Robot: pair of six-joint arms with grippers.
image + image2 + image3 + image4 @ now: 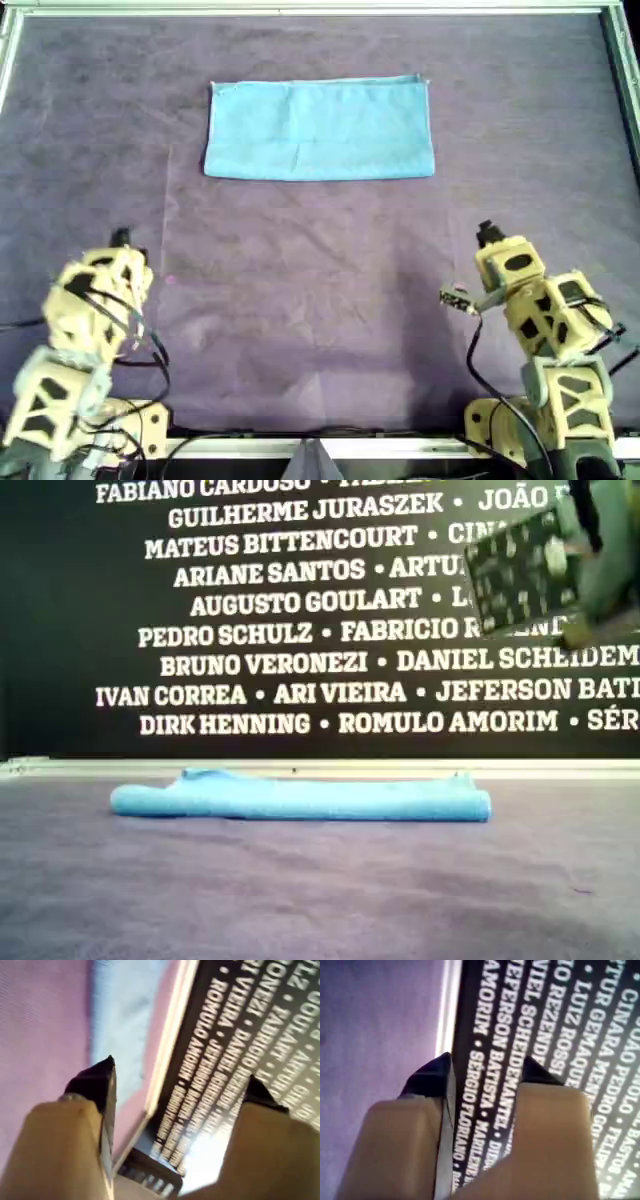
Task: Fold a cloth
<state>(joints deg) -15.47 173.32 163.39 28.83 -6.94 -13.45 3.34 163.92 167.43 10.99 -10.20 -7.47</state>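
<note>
Currently, your cloth (319, 130) lies folded at 12 o'clock overhead; left gripper (177, 1077) gapes wide, right gripper (487, 1072) narrower, both empty.

On my feeds the cloth (318, 130) is plain light sky-blue with no pattern, and it reads paler, almost washed-out, in the left wrist view. The mat (320, 300) under it is dark purple, mottled and felt-like, looking pinker through the wrist cameras. I see a pale, whitish frame (300, 8) edging the counter. Both arms (545, 320) are tan with black cutouts and black cables; their jaws are tipped black. The back wall (300, 630) is black with white lettered names.
</note>
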